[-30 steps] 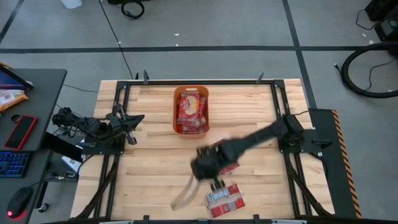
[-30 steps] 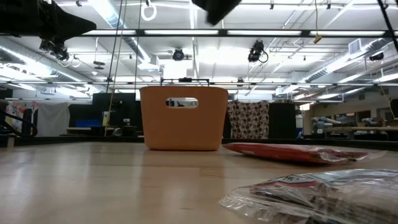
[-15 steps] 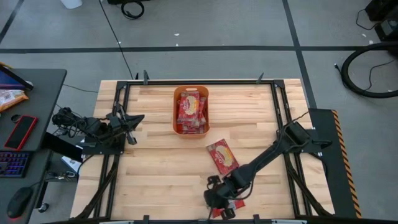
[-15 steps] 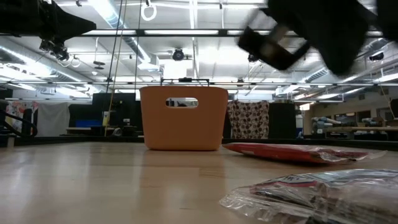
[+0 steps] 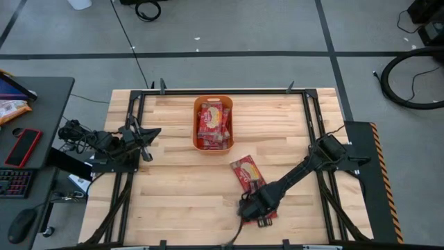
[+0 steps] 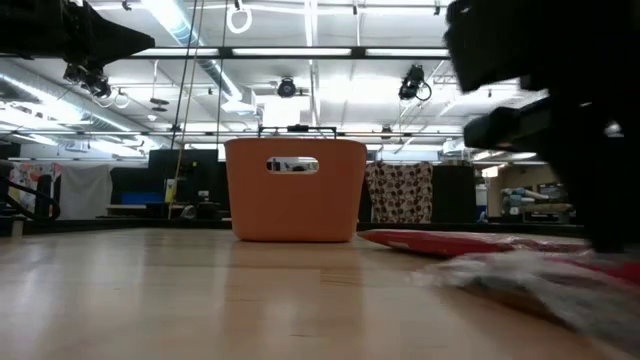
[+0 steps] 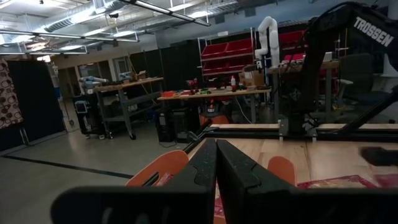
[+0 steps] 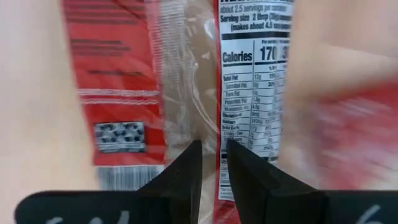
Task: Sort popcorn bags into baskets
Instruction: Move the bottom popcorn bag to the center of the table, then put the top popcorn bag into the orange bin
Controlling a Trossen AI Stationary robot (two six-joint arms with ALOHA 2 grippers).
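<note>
From above, the right gripper [image 5: 255,208] sits low at the table's six o'clock edge, directly over a popcorn bag [image 5: 267,214] that it almost wholly hides. Its wrist view alone reveals that bag's label side [image 8: 249,93], nutrition panel up, with the fingers [image 8: 186,171] narrowly parted just above the wrapper, gripping nothing. A second bag [image 5: 247,173] lies at the gripper's twelve o'clock. The orange basket [image 5: 197,114], toward the table's twelve o'clock, holds more packets [image 5: 213,125], hidden in the low view. The left gripper [image 5: 147,141] rests at nine o'clock, fingers [image 7: 205,165] pressed together.
</note>
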